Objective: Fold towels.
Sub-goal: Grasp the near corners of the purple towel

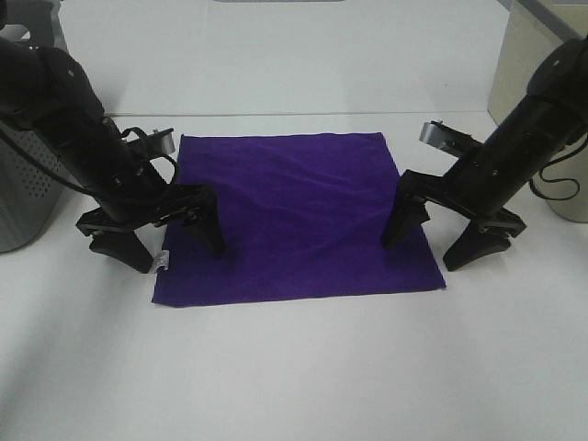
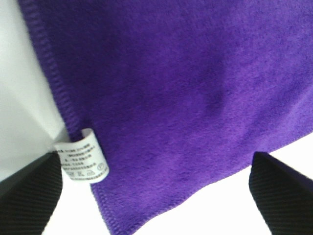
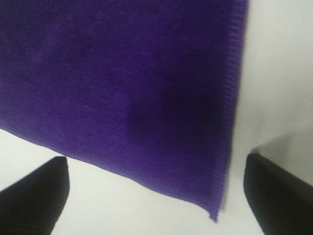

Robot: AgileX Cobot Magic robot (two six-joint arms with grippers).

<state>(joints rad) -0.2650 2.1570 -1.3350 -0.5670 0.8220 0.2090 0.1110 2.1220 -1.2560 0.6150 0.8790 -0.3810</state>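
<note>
The purple towel (image 1: 294, 216) lies flat and spread out on the white table. Its white care tag (image 1: 163, 260) sits on the left edge near the front corner and shows close up in the left wrist view (image 2: 81, 161). My left gripper (image 1: 177, 248) is open and straddles the towel's left edge near the tag. My right gripper (image 1: 438, 245) is open and straddles the towel's right edge near the front right corner (image 3: 215, 215). In both wrist views the towel (image 2: 186, 98) (image 3: 122, 83) lies between the spread fingers, untouched.
A grey perforated bin (image 1: 23, 197) stands at the far left behind the left arm. A beige box (image 1: 528, 64) stands at the back right. The white table (image 1: 294, 367) extends bare in front of the towel.
</note>
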